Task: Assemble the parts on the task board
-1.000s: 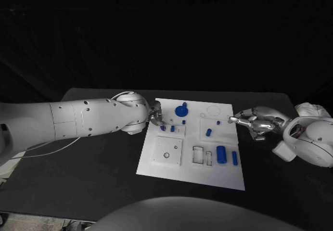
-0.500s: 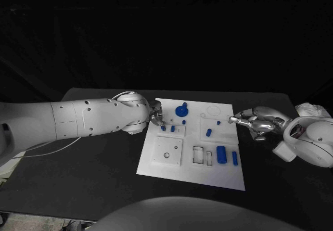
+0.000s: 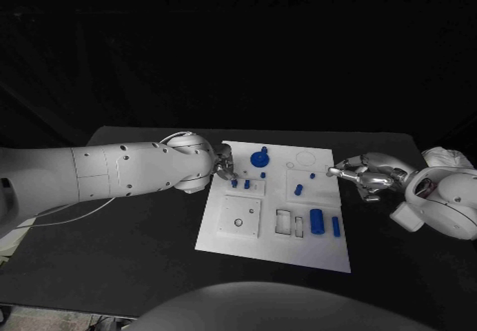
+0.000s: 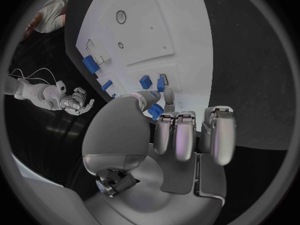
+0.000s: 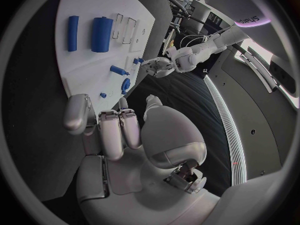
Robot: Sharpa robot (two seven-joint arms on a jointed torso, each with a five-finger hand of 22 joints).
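At mid-frame in the head view, the left hand pinches a small blue part over the task board's left edge, seemingly for insertion; the right hand, curled and holding nothing, waits at the board's right edge.

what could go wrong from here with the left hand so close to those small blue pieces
The left hand sits at the task board's edge, right by small blue pegs; a careless move might topple them. Its fingertips crowd a peg in the left wrist view, so a pinch could slip. The right hand could nudge the board.
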